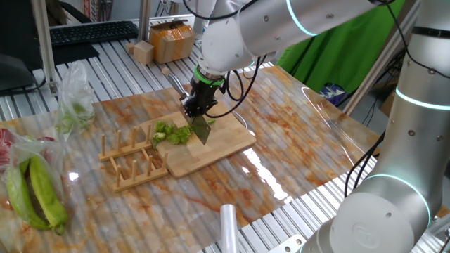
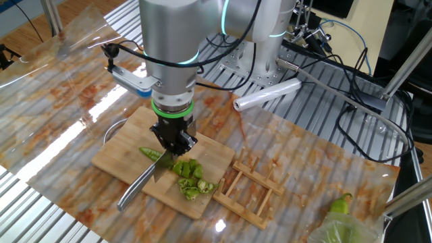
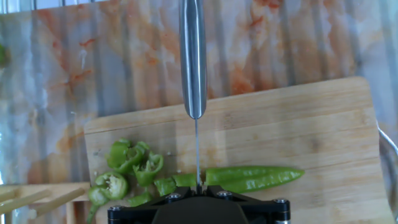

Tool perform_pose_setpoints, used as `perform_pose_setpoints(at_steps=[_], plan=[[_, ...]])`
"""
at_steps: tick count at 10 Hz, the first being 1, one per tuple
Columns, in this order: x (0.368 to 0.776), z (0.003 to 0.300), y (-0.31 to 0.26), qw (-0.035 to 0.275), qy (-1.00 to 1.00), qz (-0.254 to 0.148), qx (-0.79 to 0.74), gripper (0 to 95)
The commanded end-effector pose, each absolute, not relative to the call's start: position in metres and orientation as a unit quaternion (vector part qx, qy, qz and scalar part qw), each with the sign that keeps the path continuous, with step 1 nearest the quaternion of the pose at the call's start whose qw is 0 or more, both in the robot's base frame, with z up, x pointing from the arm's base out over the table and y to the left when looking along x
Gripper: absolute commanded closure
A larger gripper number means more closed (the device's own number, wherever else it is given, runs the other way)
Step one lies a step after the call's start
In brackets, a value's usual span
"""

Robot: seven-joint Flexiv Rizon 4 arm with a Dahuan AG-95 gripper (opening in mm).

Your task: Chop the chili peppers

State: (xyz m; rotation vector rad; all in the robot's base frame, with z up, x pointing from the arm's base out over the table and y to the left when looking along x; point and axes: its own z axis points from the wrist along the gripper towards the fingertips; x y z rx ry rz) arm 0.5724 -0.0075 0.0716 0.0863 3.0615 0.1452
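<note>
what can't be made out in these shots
- Tool's fingertips: cut off by the bottom edge in the hand view.
- Whether the knife edge touches the chili: blade seen edge-on there; the tool hides it in one fixed view.
- Contents of the bag: too blurred.

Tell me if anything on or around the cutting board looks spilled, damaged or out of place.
Nothing stands out. The chili slices sit in a loose pile on the cutting board, beside the uncut chili, none off the board. The gripper holds the knife over them. The wooden rack lies flat beside the board.
</note>
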Motion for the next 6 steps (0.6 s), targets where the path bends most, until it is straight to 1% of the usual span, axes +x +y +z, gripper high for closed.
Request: perform_pose_setpoints(at_steps=[1,3,6], plan=[[0.577,0.079,-0.011,0.034,0.999,0.036,0.018,95.0],[0.581,0.083,-0.015,0.033,0.999,0.034,0.012,95.0],[0.584,0.079,-0.026,0.035,0.999,0.030,-0.007,95.0]])
